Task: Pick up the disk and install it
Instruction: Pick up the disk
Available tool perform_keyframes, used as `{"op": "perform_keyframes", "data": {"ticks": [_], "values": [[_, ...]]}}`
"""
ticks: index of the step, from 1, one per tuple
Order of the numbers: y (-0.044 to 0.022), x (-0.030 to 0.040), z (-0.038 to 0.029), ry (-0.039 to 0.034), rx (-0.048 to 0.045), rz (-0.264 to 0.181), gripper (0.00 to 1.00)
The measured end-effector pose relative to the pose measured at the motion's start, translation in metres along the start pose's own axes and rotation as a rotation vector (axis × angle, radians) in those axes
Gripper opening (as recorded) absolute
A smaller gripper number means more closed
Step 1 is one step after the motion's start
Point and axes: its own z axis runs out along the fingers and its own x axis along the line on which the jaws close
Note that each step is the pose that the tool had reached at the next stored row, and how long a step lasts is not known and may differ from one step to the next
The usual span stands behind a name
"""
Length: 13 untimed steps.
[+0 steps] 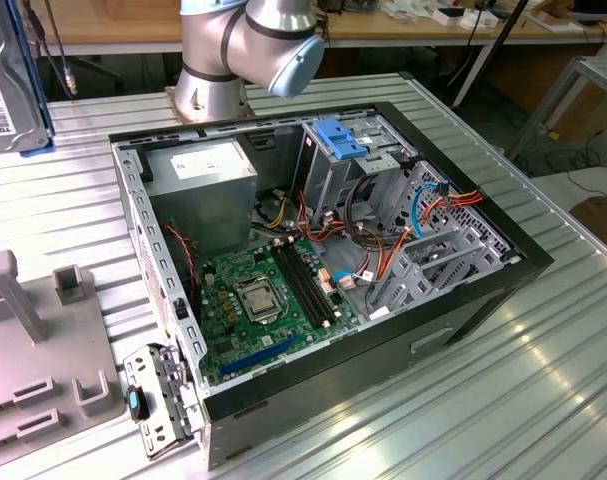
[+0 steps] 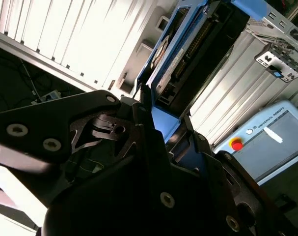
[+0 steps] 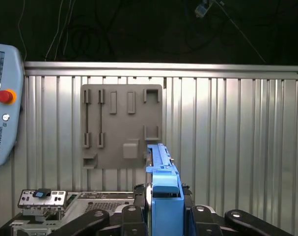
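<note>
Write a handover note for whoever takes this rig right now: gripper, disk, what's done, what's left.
Gripper: jaws shut on the disk, clamping its blue carrier.
Disk: held on edge in the air over the ribbed table, apart from the grey fixture plate. It sits at the exterior view's far left, away from the open computer case.
Done: pickup.
Left: install. The disk is not yet in the case.

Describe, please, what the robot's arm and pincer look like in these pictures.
In the exterior view, the arm is a thick silver-grey metal tube with a rounded pale blue joint cap. The pincer, in the second wrist view, is matte black, built of flat angular link plates fastened with small silver screw heads.
</note>
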Motion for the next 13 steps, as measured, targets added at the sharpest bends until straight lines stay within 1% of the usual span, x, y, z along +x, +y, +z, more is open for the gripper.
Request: {"op": "perform_keyframes", "data": {"ticks": [1, 3, 5, 7, 9, 13], "values": [[-0.0057, 0.0001, 0.0002, -0.0001, 0.0, 0.0, 0.37], [-0.0102, 0.0001, 0.0003, 0.0, -0.0002, 0.0, 0.37], [-0.0197, 0.0001, 0.0005, 0.0, -0.0006, 0.0, 0.37], [-0.0265, 0.0001, 0.0007, -0.0001, -0.0006, 0.0, 0.37], [-0.0364, 0.0002, 0.0009, -0.0001, -0.0009, 0.0, 0.37], [-0.0486, 0.0003, 0.0012, 0.0, -0.0014, 0.0, 0.37]]}}
